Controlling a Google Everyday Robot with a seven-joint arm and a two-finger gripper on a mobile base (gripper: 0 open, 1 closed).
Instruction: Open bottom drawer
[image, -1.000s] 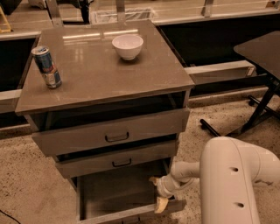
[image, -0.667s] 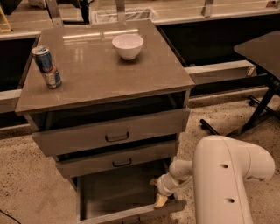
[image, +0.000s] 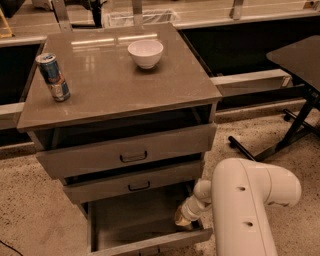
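Bottom drawer (image: 135, 220) pulled out toward near side. Gripper (image: 183, 220) low inside its right near corner; we cannot tell whether open or closed.

- The arm (image: 250, 210): bulky, smooth white casing with rounded ends and a few small dark dots.
- The wrist (image: 199, 195): narrower white stacked rings.
- The gripper (image: 183, 219): tan-yellow tip, at the right inner side of the bottom drawer (image: 130, 217).

End effector (image: 183, 219) obscured inside bottom drawer (image: 131, 220)
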